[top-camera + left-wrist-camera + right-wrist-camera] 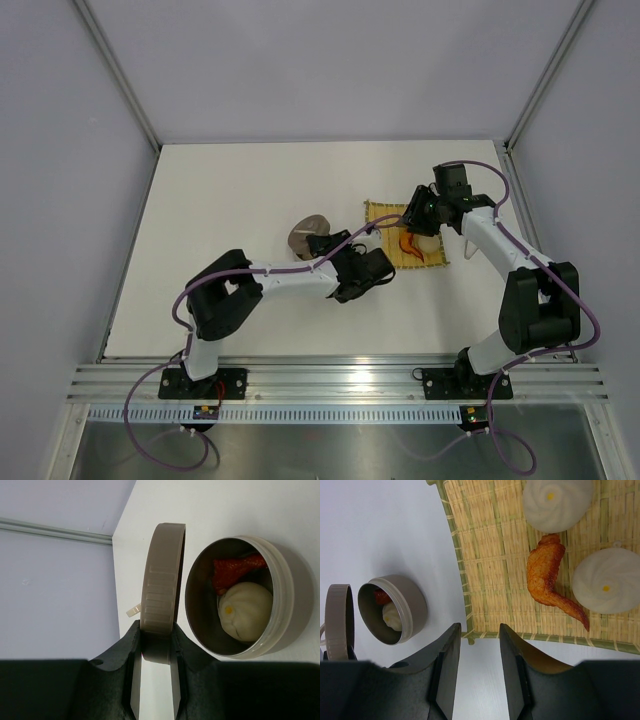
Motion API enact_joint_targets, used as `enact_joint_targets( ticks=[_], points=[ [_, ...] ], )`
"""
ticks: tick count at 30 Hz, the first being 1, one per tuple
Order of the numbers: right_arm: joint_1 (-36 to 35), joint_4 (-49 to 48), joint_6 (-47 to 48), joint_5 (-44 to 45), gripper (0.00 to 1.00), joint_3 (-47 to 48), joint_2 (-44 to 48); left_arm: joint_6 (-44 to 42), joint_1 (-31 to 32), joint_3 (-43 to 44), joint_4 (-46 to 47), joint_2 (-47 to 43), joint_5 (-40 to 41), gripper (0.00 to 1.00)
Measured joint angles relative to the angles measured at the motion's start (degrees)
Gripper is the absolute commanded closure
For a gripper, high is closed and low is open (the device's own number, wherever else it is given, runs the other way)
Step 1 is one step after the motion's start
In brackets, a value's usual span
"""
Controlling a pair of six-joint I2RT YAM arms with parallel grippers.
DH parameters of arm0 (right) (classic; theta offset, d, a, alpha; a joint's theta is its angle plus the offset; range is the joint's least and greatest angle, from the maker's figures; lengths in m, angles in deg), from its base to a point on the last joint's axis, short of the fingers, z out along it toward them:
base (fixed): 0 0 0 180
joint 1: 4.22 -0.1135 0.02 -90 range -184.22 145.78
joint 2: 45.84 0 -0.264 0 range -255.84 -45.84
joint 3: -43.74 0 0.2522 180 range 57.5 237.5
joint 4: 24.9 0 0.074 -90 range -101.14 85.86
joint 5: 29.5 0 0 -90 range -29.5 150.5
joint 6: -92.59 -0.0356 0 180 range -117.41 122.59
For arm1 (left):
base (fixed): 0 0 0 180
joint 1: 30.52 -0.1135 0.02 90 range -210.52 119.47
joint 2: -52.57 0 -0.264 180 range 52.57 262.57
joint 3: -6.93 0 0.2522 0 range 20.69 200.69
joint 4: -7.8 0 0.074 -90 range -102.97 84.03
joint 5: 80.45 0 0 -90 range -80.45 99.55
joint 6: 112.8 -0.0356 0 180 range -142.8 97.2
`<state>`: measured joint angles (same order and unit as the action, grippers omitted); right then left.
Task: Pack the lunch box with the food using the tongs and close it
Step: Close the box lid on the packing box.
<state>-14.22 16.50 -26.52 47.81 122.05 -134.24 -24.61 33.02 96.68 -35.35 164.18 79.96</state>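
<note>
In the left wrist view, the left claw (156,630) is clenched on the lid (162,580). It pinches the rim, so the one lid stands on edge at centre frame. Just right of it, the single lunch box tin (282,580) sits open on the white table (210,510). It holds one red-brown chunk (235,570) and one cream bun (246,611).

In the right wrist view, the tin is at lower left, apart from the one woven mat (490,555) filling the upper right. The right claw (477,665) is released at the bottom edge, its fingers parted with nothing between them. On the mat lie two more cream buns (557,502), making three in all, and one orange chicken wing (547,577) between them.
</note>
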Motion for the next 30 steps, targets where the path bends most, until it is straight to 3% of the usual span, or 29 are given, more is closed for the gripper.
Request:
enact_joint_targets(
  ticks=[22,25,30],
  points=[
    [0.0,0.0,0.0,-0.3,0.56,-0.1,0.0,-0.1,1.2,-0.5,0.5,3.0,0.0,1.0],
    [0.0,0.0,0.0,-0.3,0.56,-0.1,0.0,0.2,1.7,-0.5,0.3,3.0,0.0,0.93],
    [0.0,0.0,0.0,-0.3,0.56,-0.1,0.0,1.2,1.9,-0.3,-0.9,4.0,0.4,0.69]
  ],
)
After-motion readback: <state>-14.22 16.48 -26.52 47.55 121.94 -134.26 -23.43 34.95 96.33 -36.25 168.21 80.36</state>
